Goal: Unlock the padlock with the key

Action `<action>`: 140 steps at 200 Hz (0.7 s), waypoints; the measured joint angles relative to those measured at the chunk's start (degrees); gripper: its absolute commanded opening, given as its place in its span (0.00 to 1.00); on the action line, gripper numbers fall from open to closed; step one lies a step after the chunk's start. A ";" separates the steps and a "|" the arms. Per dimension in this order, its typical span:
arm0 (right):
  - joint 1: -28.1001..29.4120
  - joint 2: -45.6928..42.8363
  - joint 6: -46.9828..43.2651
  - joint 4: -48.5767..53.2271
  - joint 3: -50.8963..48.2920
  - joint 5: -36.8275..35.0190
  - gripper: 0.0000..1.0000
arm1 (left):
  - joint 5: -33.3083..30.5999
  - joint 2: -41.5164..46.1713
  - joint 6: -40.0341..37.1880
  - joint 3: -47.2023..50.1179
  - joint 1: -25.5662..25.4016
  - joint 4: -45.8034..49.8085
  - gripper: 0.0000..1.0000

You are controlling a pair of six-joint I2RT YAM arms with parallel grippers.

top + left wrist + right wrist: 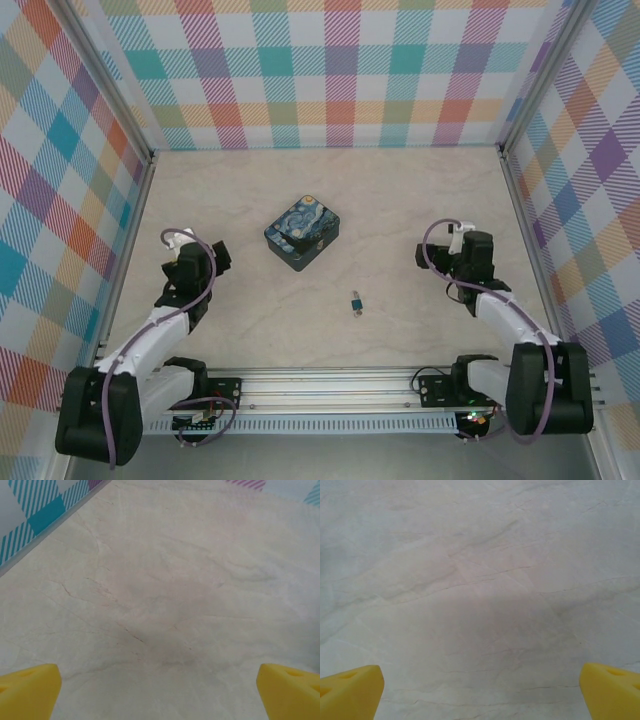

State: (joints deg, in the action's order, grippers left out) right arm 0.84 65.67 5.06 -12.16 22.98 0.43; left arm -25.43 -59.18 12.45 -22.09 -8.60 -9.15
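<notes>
Padlock (pixel 356 303) lies on the tabletop (pixel 420 190), nearer the near edge than the painted box (pixel 303 232), about midway between the side edges. I see left gripper (pixel 160 692) and right gripper (pixel 480 692) both spread wide, gripping nothing, each above the tabletop near its own side edge.

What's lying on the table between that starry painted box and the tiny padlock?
Nothing. In the top view, the stretch of pale table between the painted box and the padlock is bare.
</notes>
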 measured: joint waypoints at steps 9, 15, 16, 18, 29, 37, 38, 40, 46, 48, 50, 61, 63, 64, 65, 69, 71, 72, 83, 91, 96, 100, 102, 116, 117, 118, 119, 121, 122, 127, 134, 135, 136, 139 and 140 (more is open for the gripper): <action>-0.63 2.05 -0.20 -4.81 -1.84 0.28 1.00 | 0.63 -2.14 -1.33 0.07 0.44 -1.86 1.00; -0.92 3.48 -0.35 -7.54 -2.60 0.48 1.00 | 1.03 -3.45 -2.03 0.09 0.68 -3.21 1.00; -0.94 3.67 -0.39 -7.91 -2.69 0.50 1.00 | 1.09 -3.65 -2.12 0.09 0.72 -3.37 1.00; -1.01 4.33 -0.44 -9.07 -2.93 0.59 1.00 | 1.38 -4.22 -2.43 0.09 0.83 -3.87 1.00; -1.27 6.99 -0.87 -14.56 -4.00 1.33 1.00 | 2.62 -6.60 -3.58 0.11 1.27 -6.25 1.00; -1.27 8.74 -1.42 -18.10 -4.42 2.12 1.00 | 3.54 -8.33 -4.26 0.11 1.51 -7.85 1.00; -1.27 8.90 -1.49 -18.38 -4.44 2.21 1.00 | 3.72 -8.63 -4.42 0.11 1.57 -8.15 1.00; -1.27 9.25 -1.62 -19.17 -4.48 2.47 1.00 | 3.96 -9.03 -4.55 0.09 1.64 -8.63 1.00; -1.27 10.23 -1.99 -21.51 -4.55 2.91 1.00 | 4.61 -10.16 -4.90 0.11 1.75 -9.68 1.00; -1.27 10.56 -2.23 -22.45 -4.57 3.08 1.00 | 4.87 -10.56 -5.07 0.11 1.77 -10.14 1.00; -1.27 10.95 -2.32 -23.37 -4.57 3.21 1.00 | 5.07 -10.82 -5.14 0.11 1.79 -10.38 1.00; -1.27 13.11 -2.91 -28.41 -4.63 3.80 1.00 | 6.54 -12.63 -6.12 0.11 1.88 -12.17 1.00; -1.27 13.40 -2.97 -28.98 -4.66 3.89 1.00 | 6.84 -12.92 -6.23 0.09 1.88 -12.41 1.00; -1.27 13.77 -2.97 -29.59 -4.66 3.93 1.00 | 7.02 -13.16 -6.38 0.09 1.88 -12.76 1.00; -1.27 13.94 -2.99 -29.94 -4.68 3.98 1.00 | 7.13 -13.29 -6.45 0.09 1.90 -12.94 1.00; -1.33 14.86 -3.08 -31.93 -4.81 4.26 1.00 | 7.65 -13.88 -6.80 0.09 1.90 -13.73 1.00; -1.36 15.45 -3.08 -32.89 -4.90 4.35 1.00 | 7.96 -14.23 -7.04 0.09 1.90 -14.21 1.00; -1.36 15.69 -3.08 -33.29 -4.92 4.39 1.00 | 8.04 -14.34 -7.13 0.09 1.90 -14.40 1.00; -1.57 19.02 -3.26 -38.82 -5.68 4.74 1.00 | 9.51 -15.91 -8.15 0.09 1.95 -16.98 1.00; -1.70 20.98 -3.23 -40.83 -6.08 4.76 1.00 | 10.56 -17.00 -9.05 0.02 1.95 -18.60 1.00; -1.79 21.64 -3.26 -40.81 -6.19 4.79 1.00 | 11.28 -17.64 -9.55 -0.04 1.97 -19.56 1.00; -1.81 21.86 -3.28 -40.61 -6.19 4.76 1.00 | 11.69 -18.18 -9.97 -0.17 1.97 -20.04 1.00; -1.84 21.92 -3.23 -40.46 -6.19 4.76 1.00 | 12.00 -18.45 -10.23 -0.26 1.97 -20.31 1.00; -1.99 22.01 -3.17 -39.87 -5.33 4.50 1.00 | 14.19 -20.41 -11.54 -0.81 1.99 -22.34 1.00; -2.01 22.01 -3.17 -39.78 -5.20 4.48 1.00 | 14.34 -20.52 -11.61 -0.83 2.01 -22.43 1.00; -2.01 22.01 -3.17 -39.47 -4.94 4.48 1.00 | 14.51 -20.74 -11.76 -0.90 2.01 -22.64 1.00; -2.01 22.01 -3.17 -39.30 -4.83 4.46 1.00 | 14.56 -20.85 -11.85 -0.92 2.01 -22.75 1.00; -2.01 22.01 -3.15 -38.69 -4.37 4.35 1.00 | 14.82 -21.09 -12.11 -1.01 2.01 -23.04 1.00; -2.01 22.01 -3.13 -38.51 -4.22 4.31 1.00 | 15.02 -21.22 -12.15 -1.05 2.01 -23.21 1.00; -2.01 22.05 -3.10 -37.92 -3.30 4.09 1.00 | 15.65 -21.94 -12.59 -1.16 2.01 -24.22 1.00; -2.01 22.05 -3.10 -37.62 -2.14 4.00 1.00 | 16.28 -22.95 -13.18 -1.31 2.01 -25.55 1.00; -2.01 22.05 -3.13 -37.57 -1.92 3.93 1.00 | 16.41 -23.15 -13.27 -1.31 2.01 -25.86 1.00; -2.01 22.05 -3.13 -37.57 -1.84 3.89 1.00 | 16.52 -23.28 -13.31 -1.33 2.01 -26.01 1.00; -2.01 22.05 -3.10 -37.59 -1.46 3.87 1.00 | 16.90 -23.87 -13.51 -1.38 2.01 -26.73 1.00; -2.01 22.05 -3.10 -37.62 -1.38 3.87 1.00 | 16.92 -24.09 -13.64 -1.38 2.03 -27.02 1.00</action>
State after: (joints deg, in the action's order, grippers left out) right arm -1.17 87.72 1.96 -49.78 21.61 4.29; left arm -8.51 -83.26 -1.19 -23.46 -6.57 -36.16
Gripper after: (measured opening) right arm 0.996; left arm 0.999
